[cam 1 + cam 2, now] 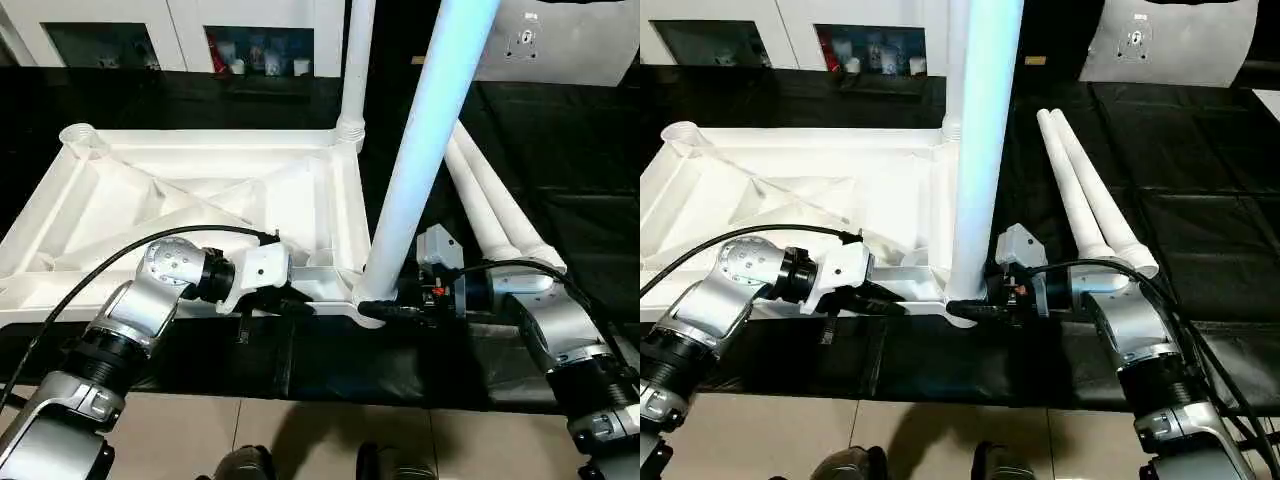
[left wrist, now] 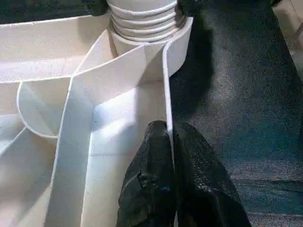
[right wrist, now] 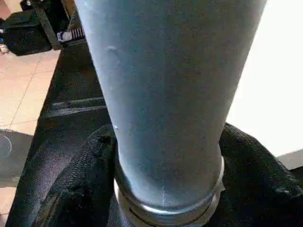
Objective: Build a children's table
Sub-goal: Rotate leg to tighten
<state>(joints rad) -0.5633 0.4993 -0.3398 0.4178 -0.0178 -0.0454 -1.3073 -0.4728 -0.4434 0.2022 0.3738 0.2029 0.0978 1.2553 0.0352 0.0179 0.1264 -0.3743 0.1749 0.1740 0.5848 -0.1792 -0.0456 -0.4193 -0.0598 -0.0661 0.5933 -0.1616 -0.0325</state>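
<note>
- Tabletop (image 1: 200,190) of white moulded plastic is lying upside down on a black cloth (image 1: 560,170), showing its stiffening ribs and a round open socket (image 1: 84,138) at the far left corner.
- Two smooth white tube legs are standing upright in the right-hand corner sockets: the near leg (image 1: 420,170) by the robot and the far leg (image 1: 355,70) behind it, its ridged collar sitting at the socket mouth.
- Two more legs (image 1: 1085,190) are lying side by side on the cloth to the right of the top, touching each other.
- The left gripper (image 2: 170,156) is pinching the thin near rim wall of the top between its coarse black fingers, closed tight on it.
- The right gripper (image 1: 385,308) is wrapping its fingers (image 3: 71,184) round the base of the near leg, just above the socket.
- The cloth is wrinkling slightly; beige floor tiles (image 1: 330,440) are showing at the near edge, and white cabinets (image 1: 180,30) with dark glass fronts are lining the back wall.
</note>
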